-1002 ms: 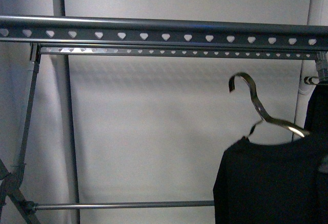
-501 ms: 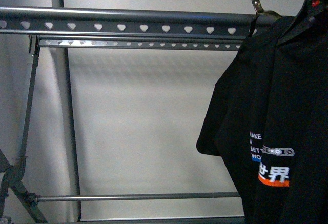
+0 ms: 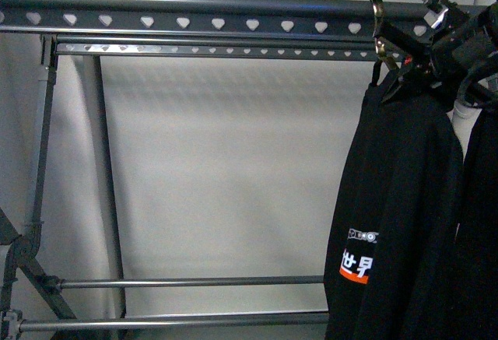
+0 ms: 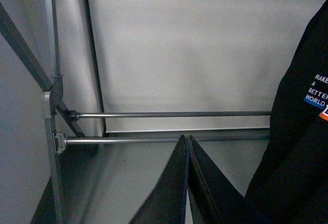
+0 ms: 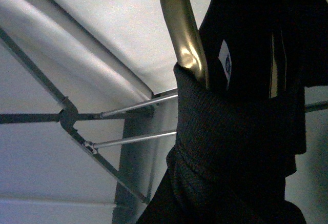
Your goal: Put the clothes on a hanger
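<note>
The clothes [image 3: 397, 200], a black T-shirt with an orange-and-white print, hang on a brass-coloured wire hook [image 3: 378, 25] that sits over the hanger's rail [image 3: 194, 22], a long grey bar with heart-shaped holes. My right gripper [image 3: 436, 52] is shut on the shirt's shoulder just below the rail. In the right wrist view the ribbed collar [image 5: 225, 131] and the hook [image 5: 184, 34] fill the picture and the jaws are hidden by cloth. My left gripper [image 4: 187, 139] is shut and empty, low near the rack's crossbars, with the shirt's sleeve [image 4: 297, 147] beside it.
A second plain dark garment [image 3: 482, 223] hangs at the far right, close behind the shirt. Two thin lower crossbars [image 3: 194, 282] span the rack, and slanted grey legs [image 3: 31, 200] stand at the left. A white wall is behind.
The shirt rose from below the rail to above it, then came down. Its hook now rests over the rail, and the right gripper has come into view at its shoulder.
</note>
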